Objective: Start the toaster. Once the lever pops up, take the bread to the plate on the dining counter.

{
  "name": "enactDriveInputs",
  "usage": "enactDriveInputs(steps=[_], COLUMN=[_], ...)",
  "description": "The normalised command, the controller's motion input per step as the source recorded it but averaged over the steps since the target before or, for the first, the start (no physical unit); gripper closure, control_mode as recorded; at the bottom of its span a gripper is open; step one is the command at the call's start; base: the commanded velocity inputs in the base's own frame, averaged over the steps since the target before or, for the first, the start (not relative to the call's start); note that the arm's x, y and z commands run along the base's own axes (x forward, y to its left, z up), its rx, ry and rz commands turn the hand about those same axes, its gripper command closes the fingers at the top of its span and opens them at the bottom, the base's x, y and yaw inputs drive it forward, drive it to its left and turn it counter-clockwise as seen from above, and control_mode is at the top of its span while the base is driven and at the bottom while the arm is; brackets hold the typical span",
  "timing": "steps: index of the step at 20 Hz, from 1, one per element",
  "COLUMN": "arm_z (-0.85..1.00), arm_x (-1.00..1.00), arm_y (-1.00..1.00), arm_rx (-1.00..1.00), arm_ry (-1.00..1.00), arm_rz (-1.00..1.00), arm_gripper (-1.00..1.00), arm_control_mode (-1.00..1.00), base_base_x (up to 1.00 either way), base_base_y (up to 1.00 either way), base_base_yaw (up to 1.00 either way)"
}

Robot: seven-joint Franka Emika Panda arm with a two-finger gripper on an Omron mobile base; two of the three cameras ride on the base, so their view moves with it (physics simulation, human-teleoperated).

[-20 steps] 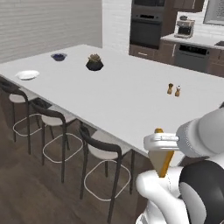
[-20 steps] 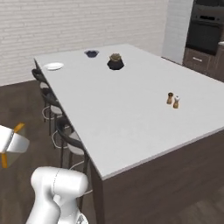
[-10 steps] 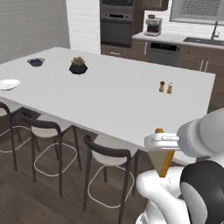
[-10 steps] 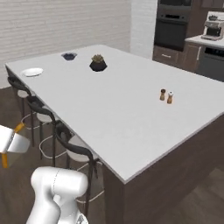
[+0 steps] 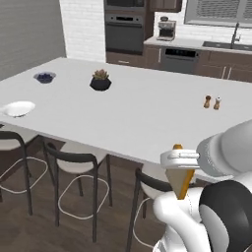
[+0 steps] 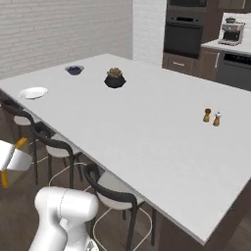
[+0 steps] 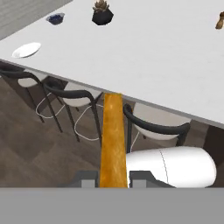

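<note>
Your pincer (image 7: pixel 113 180) is clamped on the bread (image 7: pixel 113 140): in the hand view the slice stands edge-on between the two fingertips, crust toward the camera. In the left base view the bread (image 5: pixel 181 176) hangs below the white wrist, low and short of the tabletop (image 5: pixel 147 113), over the floor by the stools (image 5: pixel 78 167). The right base view catches the pincer (image 6: pixel 12 158) at its left edge with a sliver of crust showing.

Ahead of you, the tabletop's near long edge runs above three dark-framed stools with pale seats. The plate (image 5: pixel 18 109) sits near that edge toward the left end, well apart from the bread; same plate in the right base view (image 6: pixel 33 92) and hand view (image 7: pixel 26 50). It looks bare.

Beyond the plate, toward the far left corner, is a small bowl of blue berries (image 5: pixel 45 77). To its right, a potted plant in a black pot (image 5: pixel 100 81). Near the right end, a brown pepper mill (image 5: pixel 207 102) and a white salt shaker (image 5: pixel 217 103) stand just beside each other.

Behind the tabletop you have a wall oven (image 5: pixel 124 32) and a coffee machine (image 5: pixel 167 29) on the back worktop.
</note>
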Motion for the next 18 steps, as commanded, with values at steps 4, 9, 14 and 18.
enactDriveInputs(steps=[4,9,14,18], arm_z=[0.00,0.00,0.00,0.00], arm_x=[0.00,0.00,0.00,0.00], arm_y=[0.00,0.00,0.00,0.00], arm_rx=[0.00,0.00,0.00,0.00], arm_ry=[0.00,0.00,0.00,0.00], arm_rz=[0.00,0.00,0.00,0.00], arm_gripper=[1.00,1.00,1.00,1.00], arm_control_mode=[1.00,1.00,1.00,1.00], base_base_x=[0.47,0.30,0.26,0.06], base_base_y=[1.00,1.00,1.00,1.00], base_base_yaw=[-0.26,-0.29,-0.30,-0.24])
